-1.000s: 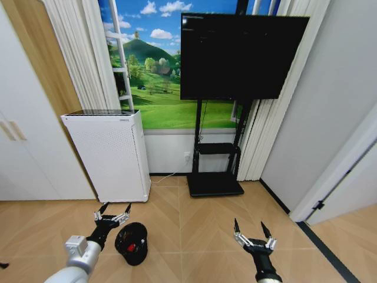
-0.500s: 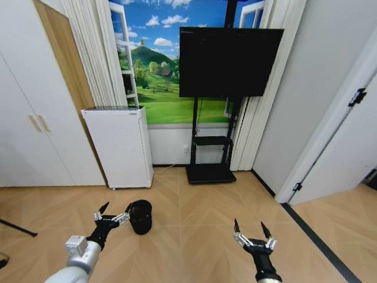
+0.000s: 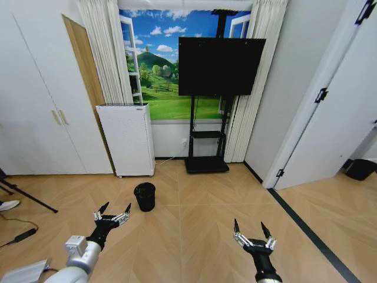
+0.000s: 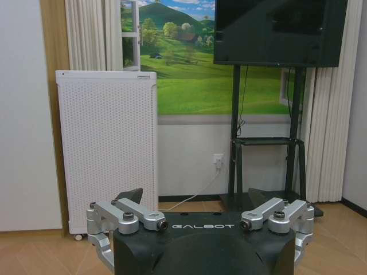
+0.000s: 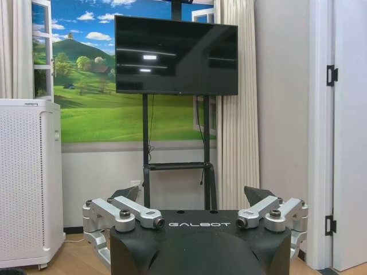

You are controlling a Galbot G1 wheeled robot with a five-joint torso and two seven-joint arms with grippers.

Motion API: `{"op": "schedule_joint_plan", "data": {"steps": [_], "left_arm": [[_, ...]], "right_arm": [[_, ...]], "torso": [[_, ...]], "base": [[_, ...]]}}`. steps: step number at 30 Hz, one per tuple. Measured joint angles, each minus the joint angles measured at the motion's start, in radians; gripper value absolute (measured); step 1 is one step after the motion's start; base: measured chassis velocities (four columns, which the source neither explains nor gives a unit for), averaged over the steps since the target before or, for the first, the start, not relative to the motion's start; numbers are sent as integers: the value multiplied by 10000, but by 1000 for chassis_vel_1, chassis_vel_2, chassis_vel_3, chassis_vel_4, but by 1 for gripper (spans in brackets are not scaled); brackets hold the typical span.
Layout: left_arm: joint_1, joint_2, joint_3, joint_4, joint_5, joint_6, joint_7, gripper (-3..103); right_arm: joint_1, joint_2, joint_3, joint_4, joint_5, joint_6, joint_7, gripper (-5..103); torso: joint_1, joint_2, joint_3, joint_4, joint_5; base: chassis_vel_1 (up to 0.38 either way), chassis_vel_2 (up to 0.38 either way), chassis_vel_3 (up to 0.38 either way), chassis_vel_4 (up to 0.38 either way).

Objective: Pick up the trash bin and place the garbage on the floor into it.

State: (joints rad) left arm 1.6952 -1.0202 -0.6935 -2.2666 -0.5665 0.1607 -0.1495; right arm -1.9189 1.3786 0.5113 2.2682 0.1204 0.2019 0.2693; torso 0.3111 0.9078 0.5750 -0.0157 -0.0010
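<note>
1. While both arms sit low at the near edge of the head view, the left gripper (image 3: 114,211) hangs over bare wood floor (image 3: 194,230) with fingers spread wide, holding nothing
2. Right gripper (image 3: 250,227) same pose on the right side, fingers wide apart, empty, also over bare floor
3. Left wrist view: left gripper (image 4: 194,197) fingertips splayed, nothing between them; right wrist view: right gripper (image 5: 193,193) likewise spread and empty
4. Trash bin (image 3: 145,196) stands upright on the floor ahead of the left gripper, apart from it, not touched by either gripper; contents cannot tell
5. White perforated box appliance (image 3: 127,140) stands beyond the bin against the wall, left of the TV stand (image 3: 205,153)
6. Black TV (image 3: 221,58) on that stand, landscape window mural (image 3: 156,71) behind, curtains (image 3: 254,76) on both sides
7. White door (image 3: 330,112) far right, cabinet doors (image 3: 41,106) far left
</note>
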Motion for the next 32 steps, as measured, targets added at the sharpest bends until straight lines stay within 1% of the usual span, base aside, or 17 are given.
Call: {"op": "schedule_joint_plan", "data": {"steps": [1,2,3,4,6,7,9,12,13,32], "left_arm": [[0,0,0,0,0,0,0,100],[-1,0,1,0,0,0,3,100],[-2,0,1,-1,0,0,5,100],[-2,0,1,-1,0,0,5,100],[-4,0,1,0,0,0,5,100],[-4,0,1,-1,0,0,5,100],[-4,0,0,-1,0,0,5,100],[-4,0,0,0,0,0,5,100],[-4,0,0,-1,0,1,5,100],[-2,0,0,-1,0,0,3,100]], "right_arm": [[-1,0,0,0,0,0,0,100],[-1,0,2,-1,0,0,1,100],[-3,0,2,-1,0,0,1,100],[-3,0,2,-1,0,0,1,100],[3,0,3,-1,0,0,1,100],[6,0,3,-1,1,0,1,100],[8,-1,2,-1,0,0,1,100],[7,0,2,0,0,0,1,100],[7,0,2,0,0,0,1,100],[3,-1,2,-1,0,0,1,100]], "torso": [[0,-1,0,-3,-1],[1,-2,1,-11,12],[1,-3,1,-12,20],[1,-3,1,-12,20],[12,-11,6,-11,4],[14,-12,7,-5,13],[17,-13,7,-3,13],[16,-13,7,-4,6],[14,-12,6,-5,12],[6,-10,2,-6,10]], "base": [[118,42,-112,135],[4,42,-42,52],[-69,-85,-42,52],[-69,-85,-42,52],[-81,6,96,-24],[-49,47,132,-57],[-37,66,113,-57],[-17,56,28,-17],[0,0,0,0],[0,0,0,0]]}}
